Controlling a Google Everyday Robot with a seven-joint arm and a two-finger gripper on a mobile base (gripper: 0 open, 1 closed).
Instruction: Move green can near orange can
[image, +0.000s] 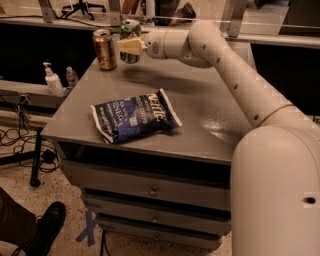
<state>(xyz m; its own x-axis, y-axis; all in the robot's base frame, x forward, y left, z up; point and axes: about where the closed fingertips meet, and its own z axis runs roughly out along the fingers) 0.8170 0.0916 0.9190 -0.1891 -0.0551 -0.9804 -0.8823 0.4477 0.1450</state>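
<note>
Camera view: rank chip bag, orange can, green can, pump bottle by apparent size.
1. chip bag
2-3. orange can, green can: alike; gripper, at the far edge of the table, partly hides the green can
4. pump bottle

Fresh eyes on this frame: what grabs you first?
The big white arm stretched from the right across the grey cabinet top, its end effector clamped on the green can at the back left, just right of the orange can. Next, the blue chip bag lying flat near the front edge.
</note>
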